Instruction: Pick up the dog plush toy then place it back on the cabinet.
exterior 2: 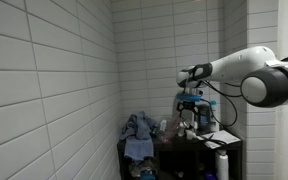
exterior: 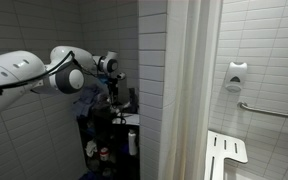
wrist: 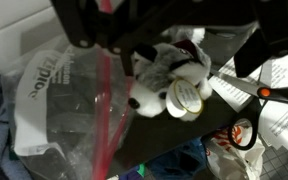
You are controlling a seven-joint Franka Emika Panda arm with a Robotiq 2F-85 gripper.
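Note:
The dog plush toy (wrist: 164, 72) is grey and white with black ears and a round paper tag. It lies on the dark top of the black cabinet (wrist: 219, 125). My gripper (wrist: 179, 42) comes in from the top of the wrist view. Its dark fingers stand wide apart on either side of the toy, with a gap showing at the right finger. In both exterior views the gripper (exterior: 113, 92) (exterior 2: 191, 103) hangs just above the cabinet's top (exterior: 96, 122) (exterior 2: 174, 148). The toy is too small to make out there.
A clear plastic bag (wrist: 54, 100) with a red strip lies left of the toy. Black-handled scissors (wrist: 256, 115) and printed papers (wrist: 284, 85) lie to its right. Blue cloth (exterior 2: 137, 135) is heaped on the cabinet. A tiled wall stands close behind. A white fold-down seat (exterior: 224, 152) is apart.

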